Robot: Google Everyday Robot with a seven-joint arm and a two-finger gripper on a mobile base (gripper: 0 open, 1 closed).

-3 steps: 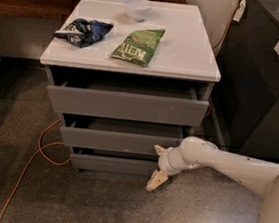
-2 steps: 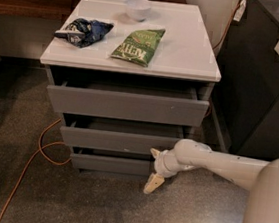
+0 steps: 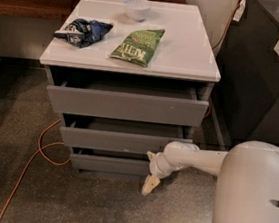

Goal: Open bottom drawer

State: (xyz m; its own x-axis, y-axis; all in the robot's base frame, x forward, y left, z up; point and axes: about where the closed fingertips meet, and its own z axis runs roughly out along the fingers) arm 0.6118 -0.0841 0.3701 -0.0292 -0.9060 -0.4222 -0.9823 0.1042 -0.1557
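The gripper (image 3: 150,181) has edged left and slightly lower. At left, an orange cable (image 3: 28,167) trails across the floor. The bottom drawer (image 3: 108,164), lowest of three, runs left to right with its front facing the camera. The gripper sits at its right end, just in front; it is open.

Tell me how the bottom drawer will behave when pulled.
The bottom drawer likely slides straight and rigid, like the top drawer and middle drawer, both ajar. Its flat handleless front gives little purchase, so the gripper, low at its right end, might slip.
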